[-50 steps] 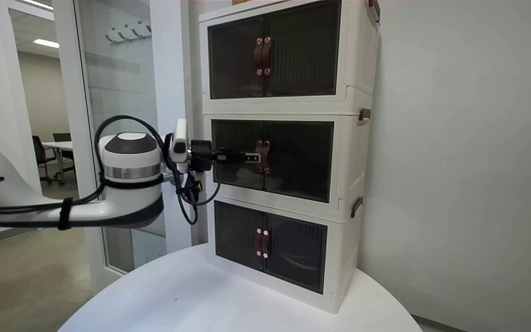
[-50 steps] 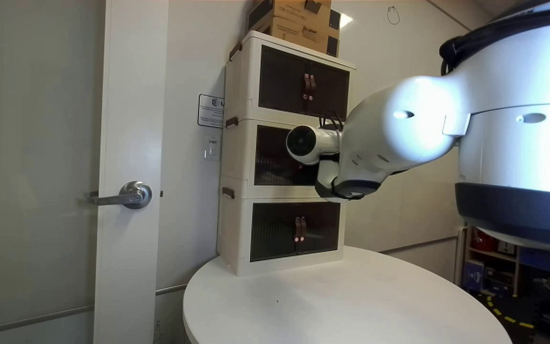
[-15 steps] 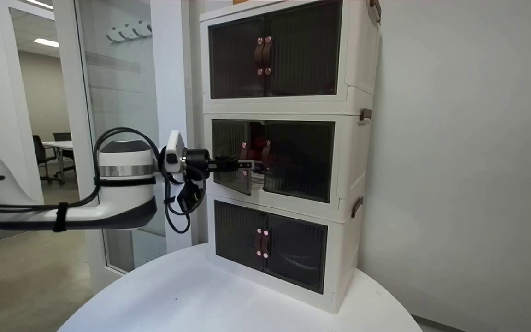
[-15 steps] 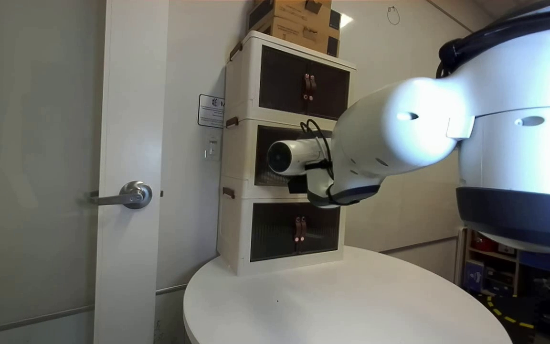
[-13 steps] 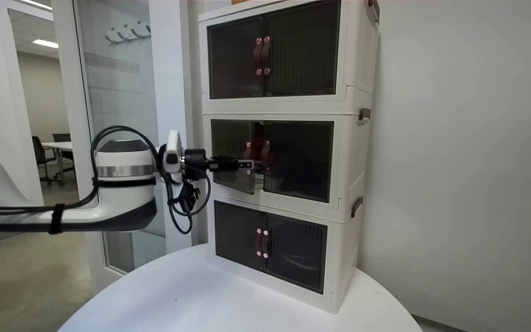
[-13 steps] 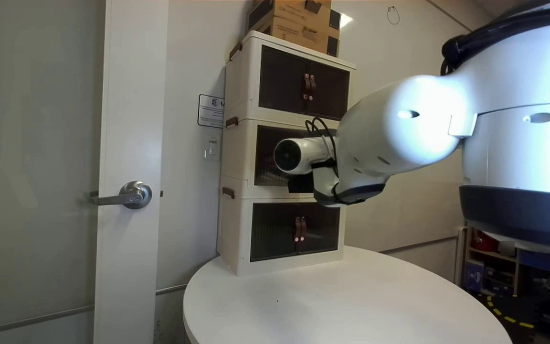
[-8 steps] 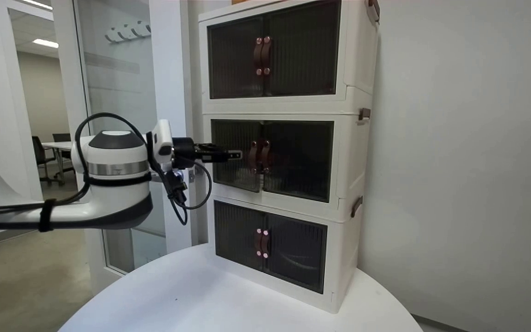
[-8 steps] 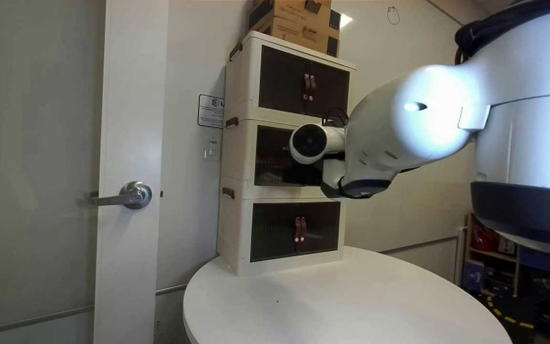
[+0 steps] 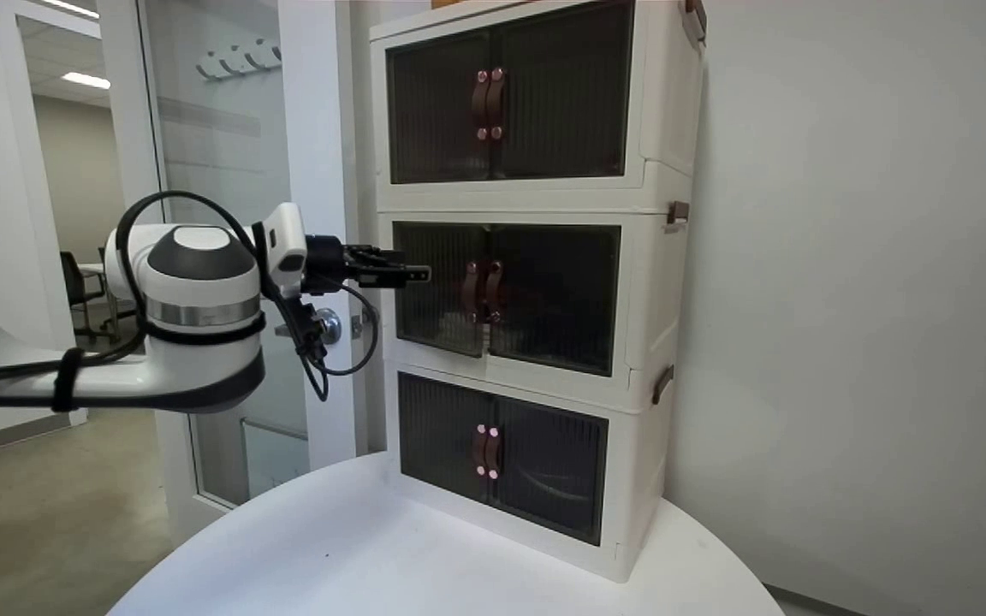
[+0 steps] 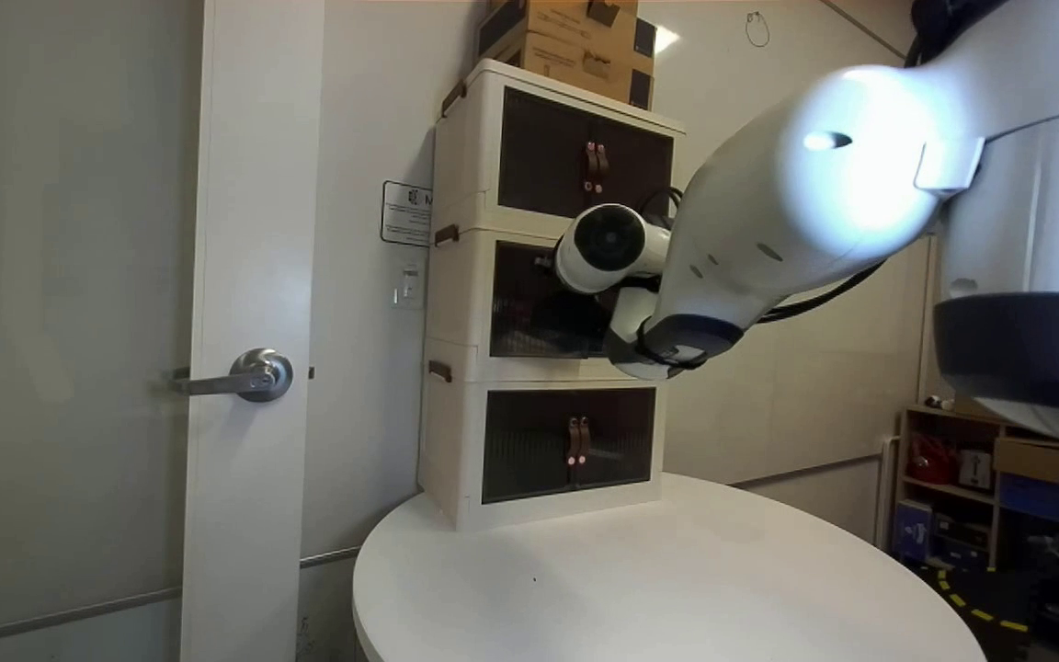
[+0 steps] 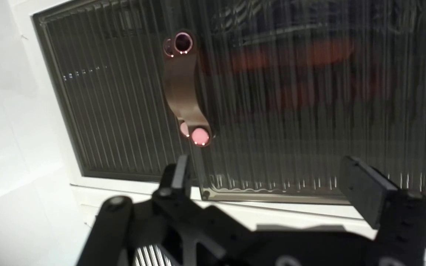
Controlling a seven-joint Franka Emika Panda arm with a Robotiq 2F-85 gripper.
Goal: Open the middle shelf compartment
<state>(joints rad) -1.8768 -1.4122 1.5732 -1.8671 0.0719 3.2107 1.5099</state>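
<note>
Here's the pincer [image 11: 268,171], nearest to us in the wrist view, and it's wide: black fingers [image 11: 364,192] well apart, nothing between them, set, I'd judge, to grip or hook. Below, at six o'clock in an exterior view, the worktop [image 9: 373,547] bears the white cabinet [image 9: 656,282], presumably to bring it within reach.

Next out, around half past ten from the pincer in the wrist view: a brown strap handle [image 11: 181,88], nearly hiding its twin [image 11: 184,129], likely because its ribbed door [image 11: 294,147] stands proud. Both straps sit at the meeting edges, where a pull should bite best. And look at that door! Ajar, only just, its corner overlapping the white sill [image 11: 124,186]; the neighbouring door [image 11: 113,99] lies flush.

So there's the middle shelf compartment [image 9: 544,299], at three o'clock from the pincer in an exterior view, barely begun. Next, I reckon: catch that free edge and swing; a clumsy touch could push it home. Top tier [image 9: 570,94] at twelve, bottom tier [image 9: 450,436] at six, both closed.

Deeper in, red shapes [image 11: 294,59] show through the ribs, too blurred to name. At twelve o'clock, cardboard boxes [image 10: 557,55] sit on the cabinet's roof. Farthest off, towards nine, a dark chair [image 9: 74,281].
</note>
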